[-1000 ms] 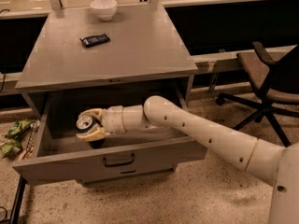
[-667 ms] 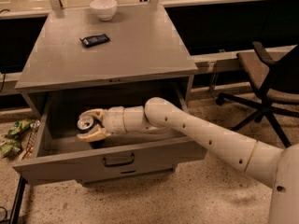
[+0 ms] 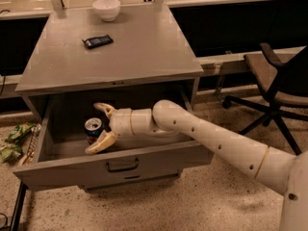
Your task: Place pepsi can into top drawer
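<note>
The pepsi can (image 3: 92,129) stands upright on the floor of the open top drawer (image 3: 57,170), towards its left side. The drawer is pulled out from the grey cabinet, with a dark curved handle (image 3: 121,166) on its front panel. My gripper (image 3: 93,128) reaches into the drawer from the right. Its fingers are spread, one behind the can and one (image 3: 100,144) in front of it, with gaps on both sides. The gripper is open and the can rests on its own.
On the cabinet top (image 3: 144,52) lie a flat black snack packet (image 3: 97,41) and a white bowl (image 3: 106,8) at the back. An office chair (image 3: 276,81) stands to the right. A green bag (image 3: 14,139) lies on the floor at the left.
The fingers have spread apart from the can, which now stands free in the drawer. The arm has hardly moved.
</note>
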Controlling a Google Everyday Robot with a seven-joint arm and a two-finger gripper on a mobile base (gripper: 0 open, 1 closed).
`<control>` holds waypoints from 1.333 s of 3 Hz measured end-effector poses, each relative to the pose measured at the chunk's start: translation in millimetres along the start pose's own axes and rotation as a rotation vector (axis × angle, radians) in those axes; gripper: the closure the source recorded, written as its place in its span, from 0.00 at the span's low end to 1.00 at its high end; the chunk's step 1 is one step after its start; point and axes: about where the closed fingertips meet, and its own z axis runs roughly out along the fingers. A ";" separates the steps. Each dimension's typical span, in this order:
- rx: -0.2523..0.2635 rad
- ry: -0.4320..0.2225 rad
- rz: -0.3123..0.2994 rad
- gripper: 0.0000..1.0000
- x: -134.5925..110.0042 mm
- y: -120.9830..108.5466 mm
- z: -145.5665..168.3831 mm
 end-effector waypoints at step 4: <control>0.018 0.058 0.145 0.62 -83.5 -15.6 -45.6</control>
